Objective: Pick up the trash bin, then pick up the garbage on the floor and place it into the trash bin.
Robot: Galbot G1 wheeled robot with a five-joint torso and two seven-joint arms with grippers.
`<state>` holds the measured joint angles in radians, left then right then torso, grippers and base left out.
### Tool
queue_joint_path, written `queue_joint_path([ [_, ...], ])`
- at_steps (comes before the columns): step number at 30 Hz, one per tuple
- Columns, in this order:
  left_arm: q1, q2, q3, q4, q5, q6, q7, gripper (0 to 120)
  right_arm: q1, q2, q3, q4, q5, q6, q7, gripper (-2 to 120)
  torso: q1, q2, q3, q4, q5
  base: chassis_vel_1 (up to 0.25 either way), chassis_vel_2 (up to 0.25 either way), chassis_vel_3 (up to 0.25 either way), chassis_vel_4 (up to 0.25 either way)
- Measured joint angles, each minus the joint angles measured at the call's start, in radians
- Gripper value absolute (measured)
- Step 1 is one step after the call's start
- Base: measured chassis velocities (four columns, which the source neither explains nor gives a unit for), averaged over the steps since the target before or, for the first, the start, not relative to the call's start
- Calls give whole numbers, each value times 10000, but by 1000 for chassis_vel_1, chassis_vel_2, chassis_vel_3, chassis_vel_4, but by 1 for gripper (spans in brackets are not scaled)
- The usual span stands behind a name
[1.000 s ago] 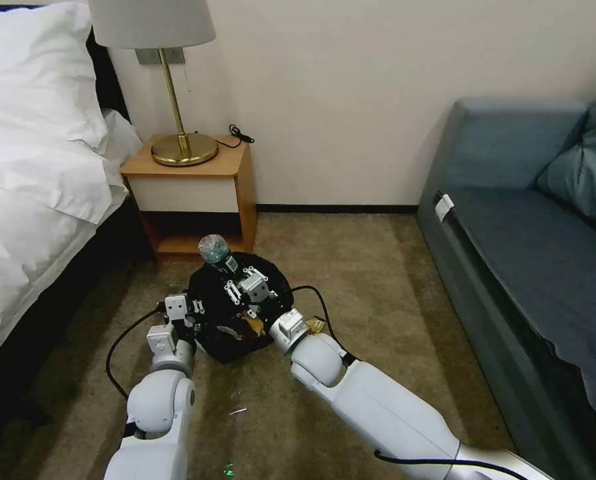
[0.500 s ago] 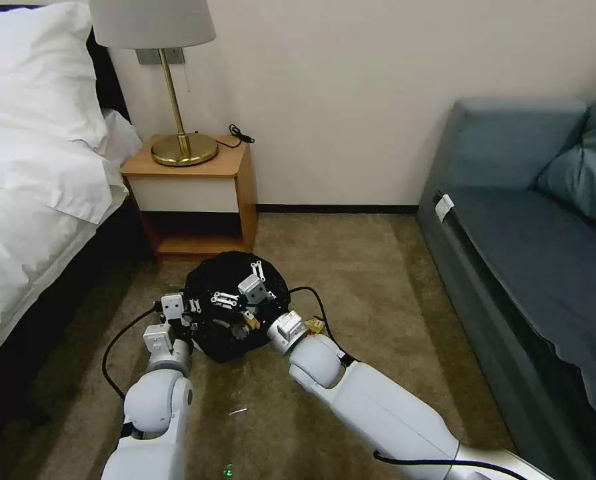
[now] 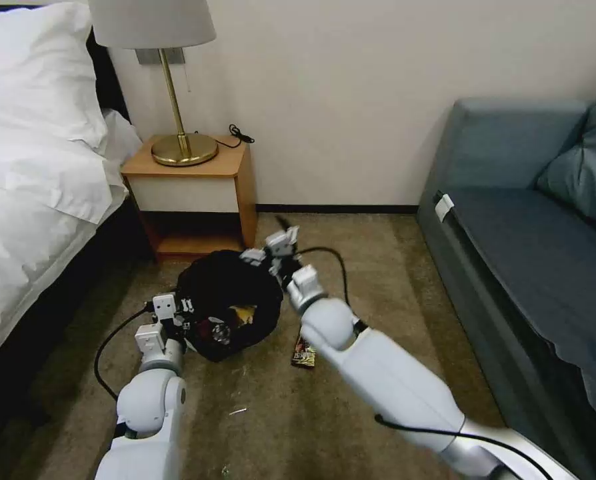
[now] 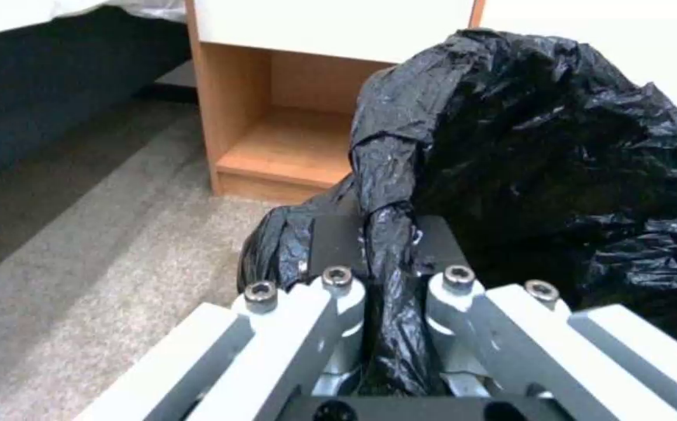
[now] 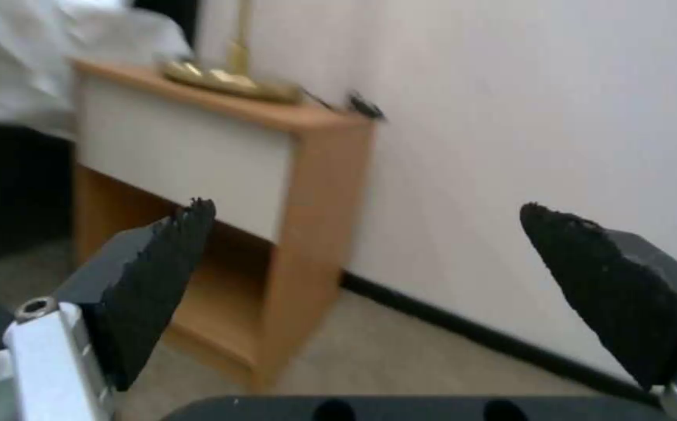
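With the bottle no longer held, the right tool is withdrawn spread and empty beyond the trash bin — pinched at its liner by the left tool — while a snack wrapper is left on the floor beside it.

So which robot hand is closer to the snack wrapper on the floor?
Right, I think. The right hand is open beyond the trash bin, off the snack wrapper. The left hand grips the bin's left side.
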<state>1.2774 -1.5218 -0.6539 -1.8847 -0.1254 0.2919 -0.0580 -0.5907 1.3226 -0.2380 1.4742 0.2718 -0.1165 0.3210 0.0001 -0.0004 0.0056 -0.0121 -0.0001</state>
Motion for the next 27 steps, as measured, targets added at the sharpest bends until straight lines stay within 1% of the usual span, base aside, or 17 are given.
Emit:
queue_joint_path([
  [1, 0, 0, 0, 0, 0, 0, 0, 4, 0, 0, 0, 0, 0, 0, 0, 100, 0, 0, 0, 0, 0, 0, 0, 0, 0],
  [2, -12, 46, -89, -4, -64, -2, 8, 4, 1, -42, 101, -90, 331, -386, 217, 100, 0, 0, 0, -1, 0, 0, 0, 0, 0],
  [3, -12, 46, -89, -4, -64, -2, 8, 4, 1, -42, 101, -90, 331, -386, 217, 100, 0, 0, 0, -1, 0, 0, 0, 0, 0],
  [4, -64, 103, -192, -3, -152, 6, 17, 4, -31, -78, 162, -145, 919, -855, 466, 100, 0, 0, 0, 0, -1, 0, 0, 0, 0],
  [5, -64, 103, -192, -3, -152, 6, 17, 4, -31, -78, 162, -145, 919, -855, 466, 100, 0, 0, 0, 0, -1, 0, 0, 0, 0],
  [6, -117, 142, -300, -2, -205, 37, 33, 4, -101, -102, 185, -238, 1284, -1250, 656, 100, 0, 0, 0, 1, 0, 0, 0, 0, 0],
  [7, -158, 175, -348, 9, -248, 66, 36, 4, -160, -116, 186, -304, 1453, -1434, 721, 100, 0, 0, 0, 0, 1, 0, 0, 0, 0],
  [8, -158, 175, -348, 9, -248, 66, 36, 4, -160, -116, 186, -304, 1453, -1434, 721, 100, 0, 0, 0, 0, 1, 0, 0, 0, 0],
  [11, -261, 266, -378, 68, -342, 148, 19, 4, -386, -79, 179, -491, 2364, -2425, 1102, 100, 1, 0, 0, -1, -1, 0, 0, 0, 0],
  [12, -261, 266, -378, 68, -342, 148, 19, 4, -386, -79, 179, -491, 2364, -2425, 1102, 100, 1, 0, 0, -1, -1, 0, 0, 0, 0],
  [13, -281, 277, -361, 68, -352, 178, 1, 4, -479, -9, 194, -576, 2745, -2868, 1306, 100, 0, 0, 0, 0, 0, 0, 0, 0, 0],
  [14, -300, 278, -326, 60, -353, 210, -17, 4, -583, 64, 240, -704, 2926, -3108, 1394, 100, 0, 0, 0, 1, 0, 0, 0, 0, 0],
  [18, -330, 268, -274, 36, -350, 244, -39, 4, -711, 146, 311, -937, 2927, -3319, 1382, 100, 0, 0, 0, 1, 0, 0, 0, 0, 0],
  [20, -330, 200, -148, -63, -296, 256, -54, 4, -899, 241, 332, -1308, 2848, -3599, 1241, 100, 0, 0, 0, 0, 0, 0, 0, 0, 0],
  [27, -134, 64, 48, -257, -115, 253, -52, 4, -1080, 393, 340, -1871, 2868, -3753, 1185, 100, 0, 0, 0, 0, -1, 0, 0, 0, 0],
])
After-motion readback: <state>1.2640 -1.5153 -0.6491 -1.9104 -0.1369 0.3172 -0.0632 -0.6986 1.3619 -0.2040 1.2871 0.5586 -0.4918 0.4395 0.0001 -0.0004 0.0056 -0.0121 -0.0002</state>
